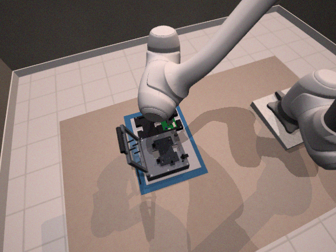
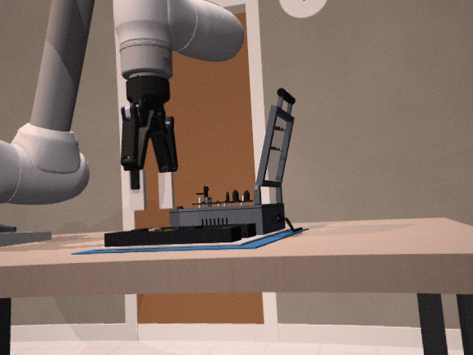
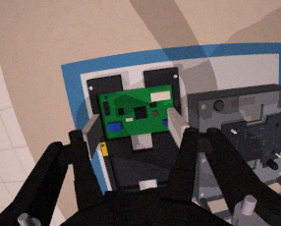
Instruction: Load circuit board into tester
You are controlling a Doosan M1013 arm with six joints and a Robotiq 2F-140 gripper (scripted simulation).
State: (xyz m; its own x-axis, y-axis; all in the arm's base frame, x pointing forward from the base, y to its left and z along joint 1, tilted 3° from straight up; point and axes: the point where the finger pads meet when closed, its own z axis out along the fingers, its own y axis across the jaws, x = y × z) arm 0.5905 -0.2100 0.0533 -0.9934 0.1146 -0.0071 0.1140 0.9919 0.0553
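Note:
The green circuit board (image 1: 168, 125) (image 3: 137, 113) lies face up in the black tray (image 1: 144, 132) (image 2: 172, 235) (image 3: 160, 76). Its white connector (image 3: 160, 96) shows near the board's upper right in the wrist view. My gripper (image 2: 149, 175) (image 3: 134, 121) is open and empty. It hangs well above the tray, with one finger at each of the board's short edges in the wrist view. In the top view the arm's wrist hides it. The grey tester (image 1: 167, 157) (image 2: 230, 218) (image 3: 239, 116) stands next to the tray. Its lid (image 1: 129, 147) (image 2: 274, 144) is tipped up and open.
Tray and tester rest on a white plate on a blue mat (image 1: 201, 169) (image 2: 279, 237) (image 3: 70, 73) on the brown table. The lid's handle (image 1: 119, 140) (image 2: 286, 95) sticks up on the hinge side. The arm's base (image 1: 309, 111) stands on a grey plate at the right.

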